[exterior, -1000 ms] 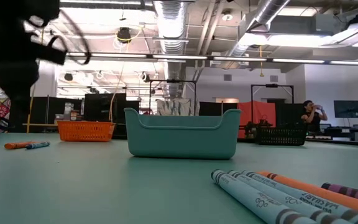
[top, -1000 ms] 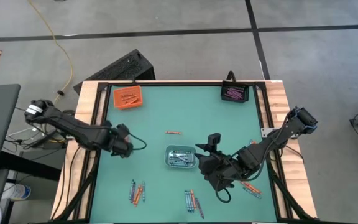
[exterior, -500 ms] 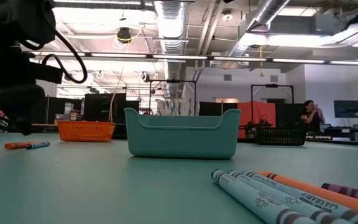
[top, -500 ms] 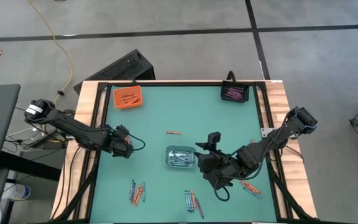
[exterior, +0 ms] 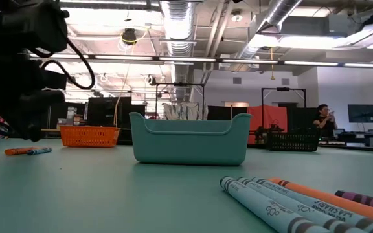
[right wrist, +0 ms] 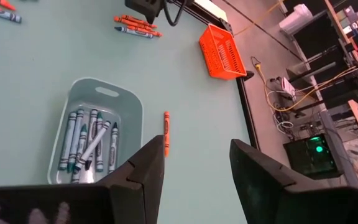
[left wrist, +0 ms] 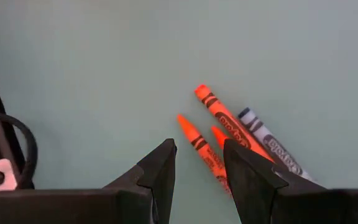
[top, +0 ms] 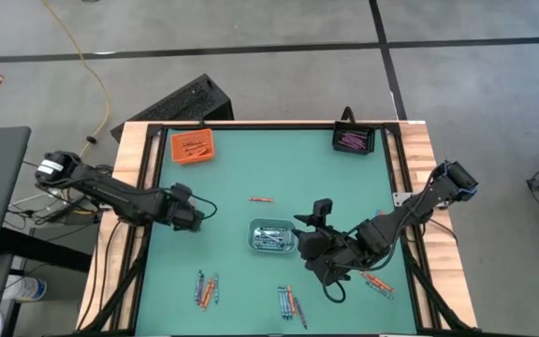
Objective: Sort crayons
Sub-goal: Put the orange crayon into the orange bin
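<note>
Crayons lie on the green table in loose groups: near left [top: 206,288], near middle [top: 290,301] and near right [top: 377,281]. A single orange one [top: 262,199] lies mid-table. My left gripper [top: 193,218] is open above the left part of the table. In its wrist view [left wrist: 197,149], three orange crayons [left wrist: 219,121] and a blue one [left wrist: 269,140] lie beyond the fingers, untouched. My right gripper [top: 318,223] is open and empty just right of the clear-grey tray [top: 272,236]. It also shows in its wrist view [right wrist: 196,149]. That tray holds several blue crayons [right wrist: 89,140].
An orange tray [top: 193,146] stands at the far left and a black tray [top: 352,140] with purple crayons at the far right. In the low view the grey tray [exterior: 190,139] stands mid-table, with crayons [exterior: 303,200] close in front. A person [exterior: 321,123] is in the room behind.
My left gripper has come down a little toward the table. The right arm and the crayons have kept still.
</note>
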Controlling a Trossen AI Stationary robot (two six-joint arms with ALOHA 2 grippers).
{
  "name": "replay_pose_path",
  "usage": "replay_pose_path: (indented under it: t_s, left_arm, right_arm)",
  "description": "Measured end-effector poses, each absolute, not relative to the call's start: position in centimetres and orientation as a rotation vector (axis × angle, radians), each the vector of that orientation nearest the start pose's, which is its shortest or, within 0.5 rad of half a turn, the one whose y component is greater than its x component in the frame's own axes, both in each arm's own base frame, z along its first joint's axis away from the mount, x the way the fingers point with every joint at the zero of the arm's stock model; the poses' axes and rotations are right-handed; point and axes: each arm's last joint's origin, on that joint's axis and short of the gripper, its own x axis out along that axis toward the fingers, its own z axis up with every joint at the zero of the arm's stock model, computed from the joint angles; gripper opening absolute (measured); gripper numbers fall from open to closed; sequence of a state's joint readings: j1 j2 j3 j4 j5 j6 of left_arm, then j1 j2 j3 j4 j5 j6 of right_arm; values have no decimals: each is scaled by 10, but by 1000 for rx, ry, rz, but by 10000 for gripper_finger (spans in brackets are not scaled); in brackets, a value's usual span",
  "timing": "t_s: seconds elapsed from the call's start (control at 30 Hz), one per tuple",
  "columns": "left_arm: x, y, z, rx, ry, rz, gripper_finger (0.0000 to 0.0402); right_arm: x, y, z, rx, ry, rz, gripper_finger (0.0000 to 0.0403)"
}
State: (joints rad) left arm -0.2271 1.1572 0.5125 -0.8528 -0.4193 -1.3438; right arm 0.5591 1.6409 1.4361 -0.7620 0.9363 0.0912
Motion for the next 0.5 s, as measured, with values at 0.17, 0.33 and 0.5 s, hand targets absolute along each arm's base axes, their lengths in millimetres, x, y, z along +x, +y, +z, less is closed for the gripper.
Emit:
replay_pose_path:
  t_s: [0.17, 0.33, 0.5]
  left_arm:
    - [152, -16, 152, -676, 1028, 1055, 126]
    - [153, -11, 150, -708, 1051, 1072, 125]
    - [154, -7, 150, -724, 1059, 1073, 125]
  right_arm:
    - [300, 160, 306, -559, 689, -383, 182]
    - [300, 160, 306, -559, 689, -383, 182]
    - [300, 160, 306, -556, 686, -383, 182]
